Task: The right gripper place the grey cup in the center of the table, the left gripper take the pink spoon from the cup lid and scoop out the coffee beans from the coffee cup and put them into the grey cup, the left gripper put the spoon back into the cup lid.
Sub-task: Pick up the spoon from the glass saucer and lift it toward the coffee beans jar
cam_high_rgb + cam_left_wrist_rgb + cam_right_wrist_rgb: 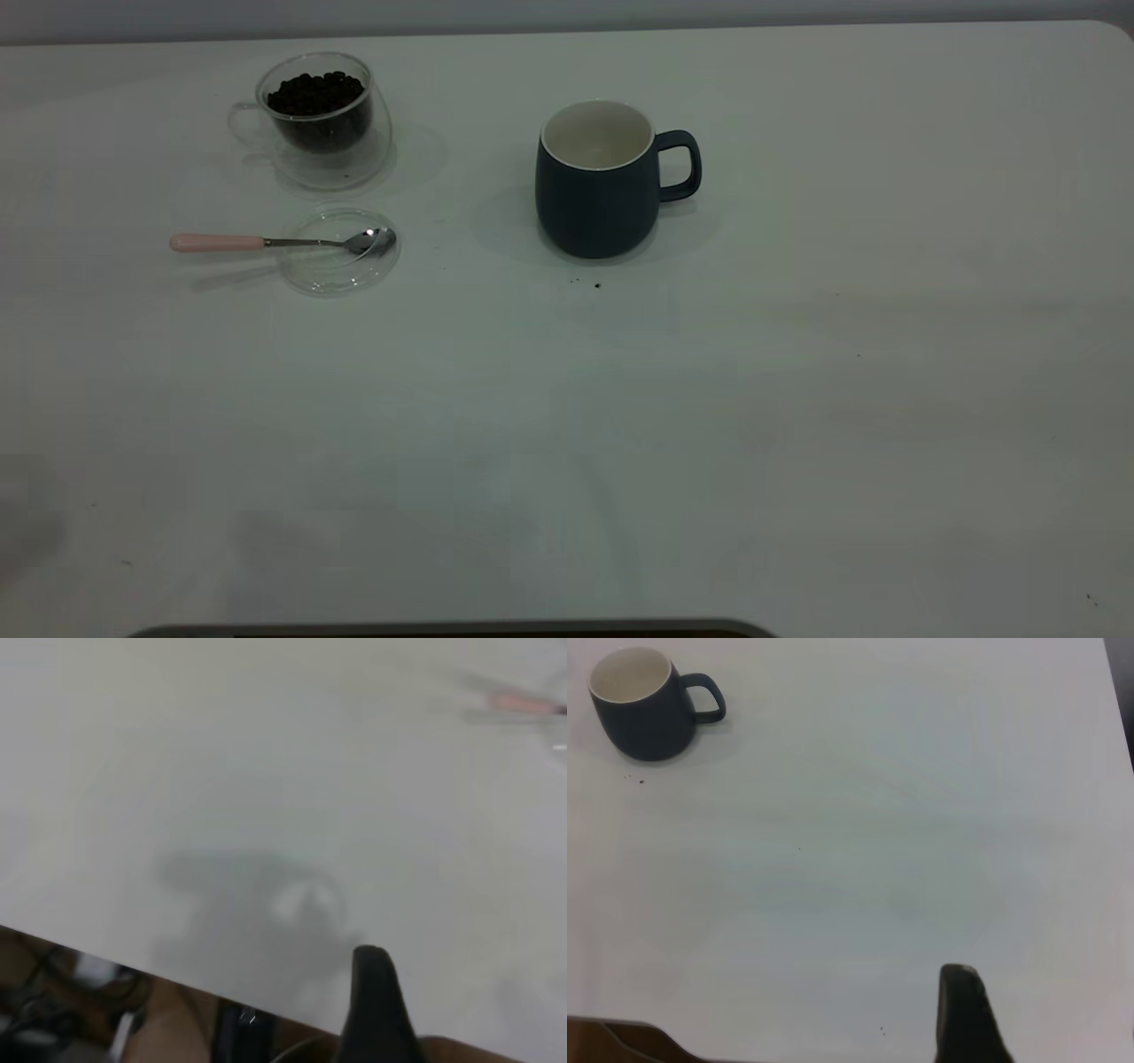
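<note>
The grey cup [598, 190] stands upright and empty near the table's middle, handle to the right; it also shows in the right wrist view [642, 713]. The clear coffee cup [321, 120] with coffee beans [316, 93] stands at the far left. In front of it lies the cup lid [341, 252]. The pink spoon [266, 241] rests with its bowl on the lid and its handle pointing left; the handle shows blurred in the left wrist view [523, 702]. The left gripper [376, 992] and the right gripper [964, 1005] hang over bare table, far from everything and out of the exterior view.
The white table [797, 399] has a few dark specks [596, 285] just in front of the grey cup. In the left wrist view the table's edge [133, 966] runs close by, with cables below it.
</note>
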`<action>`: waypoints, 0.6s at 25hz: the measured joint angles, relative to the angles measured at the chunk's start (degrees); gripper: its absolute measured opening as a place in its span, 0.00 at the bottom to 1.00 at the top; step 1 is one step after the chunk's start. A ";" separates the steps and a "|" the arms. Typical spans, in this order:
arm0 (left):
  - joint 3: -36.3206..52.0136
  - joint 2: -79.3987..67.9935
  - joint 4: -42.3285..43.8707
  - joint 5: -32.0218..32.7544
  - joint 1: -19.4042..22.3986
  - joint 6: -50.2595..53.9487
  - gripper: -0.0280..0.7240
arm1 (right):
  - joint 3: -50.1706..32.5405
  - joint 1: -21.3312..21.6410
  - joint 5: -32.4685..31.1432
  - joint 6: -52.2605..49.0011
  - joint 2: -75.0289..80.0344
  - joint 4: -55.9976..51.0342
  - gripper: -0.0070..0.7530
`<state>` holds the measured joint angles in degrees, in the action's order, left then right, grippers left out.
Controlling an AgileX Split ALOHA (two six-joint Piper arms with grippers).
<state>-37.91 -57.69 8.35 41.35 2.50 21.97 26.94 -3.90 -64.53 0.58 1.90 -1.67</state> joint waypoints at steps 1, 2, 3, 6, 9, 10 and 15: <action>-1.26 -3.20 0.41 -0.64 0.00 0.25 0.82 | 0.00 0.00 0.00 0.00 0.00 0.00 0.64; -3.04 -6.93 0.70 -1.33 0.00 0.47 0.82 | 0.00 0.00 0.00 0.00 0.00 0.00 0.64; -4.36 -10.51 0.81 -1.81 0.14 0.65 0.82 | 0.00 0.00 0.00 0.00 0.00 0.00 0.64; -8.97 -19.20 0.78 -2.73 1.99 0.56 0.82 | 0.00 0.00 0.00 0.00 0.00 0.00 0.64; -12.95 -27.63 -0.34 -2.81 5.70 -1.03 0.82 | 0.00 0.00 0.00 0.00 0.00 0.00 0.64; -14.33 -29.84 -1.22 -2.60 7.47 -2.22 0.82 | 0.00 0.00 0.00 0.00 0.00 0.00 0.64; -19.87 -40.60 -12.87 -1.35 14.96 -14.50 0.82 | 0.00 0.00 0.00 0.00 0.00 0.00 0.64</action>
<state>-57.78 -98.29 -4.52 40.00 17.46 7.47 26.94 -3.90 -64.53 0.58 1.90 -1.67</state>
